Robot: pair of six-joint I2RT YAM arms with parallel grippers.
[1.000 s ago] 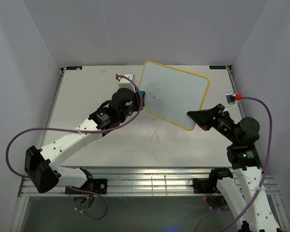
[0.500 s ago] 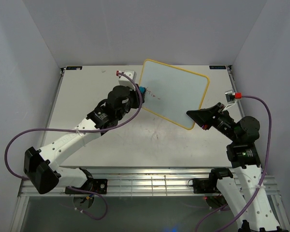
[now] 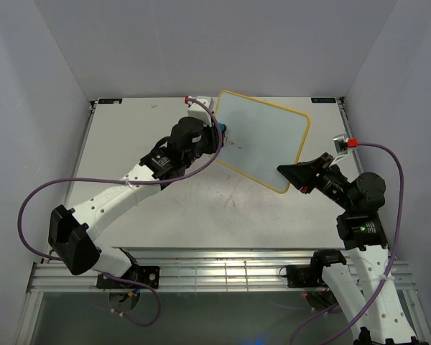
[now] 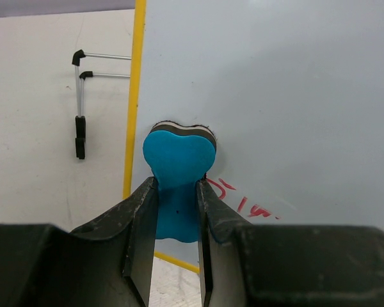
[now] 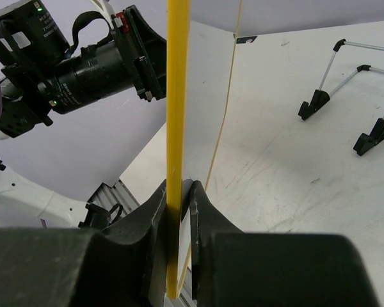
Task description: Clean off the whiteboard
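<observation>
White tabletop (image 3: 129, 201) fills the workspace, both arms reaching out across it from the near edge. Over the far right part sits the whiteboard (image 3: 266, 140), the big item here, its thin yellow frame running all round a pale face, turned at an angle to the table edges.

On the right, the right gripper (image 5: 179, 192) has the board by its near right edge. The wrist view shows the yellow frame strip pinched tight between the two fingers, the jaws nearly closed on it.

Across on the other side, the left gripper (image 4: 176, 187) is up at the board's left edge, fingers squeezed in on the waist of the blue eraser (image 4: 179, 153), a firm narrow grip. The eraser's rounded head sticks out past the fingertips and sits against the board face, just inside the yellow frame.

Beyond the board, a thin wire stand (image 4: 82, 102) with small black feet lies on the table, apart from the board.

Smallest of all, a few red marks (image 4: 243, 201) show on the board, right beside the eraser.
</observation>
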